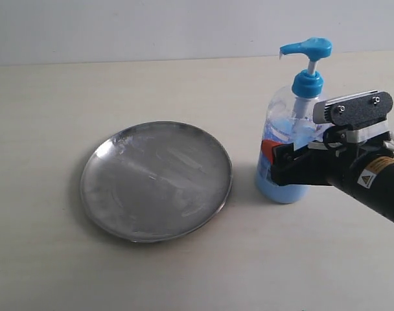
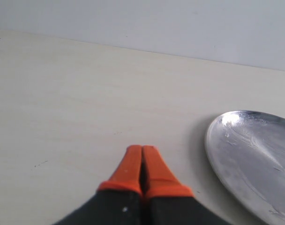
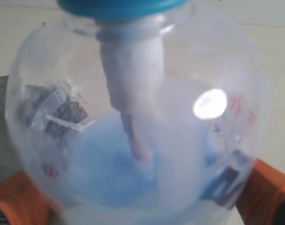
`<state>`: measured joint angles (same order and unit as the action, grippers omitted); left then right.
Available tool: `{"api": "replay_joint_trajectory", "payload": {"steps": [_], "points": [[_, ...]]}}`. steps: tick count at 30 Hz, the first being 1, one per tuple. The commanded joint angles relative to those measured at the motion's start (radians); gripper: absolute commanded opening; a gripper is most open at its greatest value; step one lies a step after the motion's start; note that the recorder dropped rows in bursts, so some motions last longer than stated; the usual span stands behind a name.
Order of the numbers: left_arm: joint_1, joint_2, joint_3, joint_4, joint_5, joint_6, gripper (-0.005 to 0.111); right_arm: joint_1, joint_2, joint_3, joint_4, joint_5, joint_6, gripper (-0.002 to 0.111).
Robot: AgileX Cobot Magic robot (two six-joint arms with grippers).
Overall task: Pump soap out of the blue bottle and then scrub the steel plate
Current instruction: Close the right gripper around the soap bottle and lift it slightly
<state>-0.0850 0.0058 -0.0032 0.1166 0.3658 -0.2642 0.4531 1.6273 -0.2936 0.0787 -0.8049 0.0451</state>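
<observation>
The blue bottle [image 1: 289, 120] stands upright on the table, right of the steel plate [image 1: 156, 181], with its blue pump head [image 1: 307, 46] up. Light blue soap [image 1: 278, 189] fills its lower part. My right gripper [image 1: 284, 153] reaches in from the right and straddles the bottle's body. In the right wrist view the bottle [image 3: 133, 117] fills the space between the orange fingertips [image 3: 269, 187], and the gripper [image 3: 142, 199] is open wide. My left gripper [image 2: 142, 150] is shut and empty over bare table, beside the plate's rim [image 2: 213, 140]. It is out of the exterior view.
The pale table [image 1: 67, 97] stretches around the plate and bottle. A light wall [image 1: 119, 26] runs along the far edge. The right arm's black body [image 1: 372, 181] lies low at the right.
</observation>
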Motion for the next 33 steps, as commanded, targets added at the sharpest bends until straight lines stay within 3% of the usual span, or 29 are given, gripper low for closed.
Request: {"api": "replay_joint_trajectory", "payload": {"steps": [1, 33], "points": [[0.002, -0.006, 0.003, 0.003, -0.002, 0.002, 0.0, 0.001, 0.041, -0.038, 0.0, -0.03, 0.006, 0.088], [0.002, -0.006, 0.003, 0.003, -0.002, 0.002, 0.0, 0.001, 0.084, -0.094, 0.131, -0.069, -0.045, 0.088]]}}
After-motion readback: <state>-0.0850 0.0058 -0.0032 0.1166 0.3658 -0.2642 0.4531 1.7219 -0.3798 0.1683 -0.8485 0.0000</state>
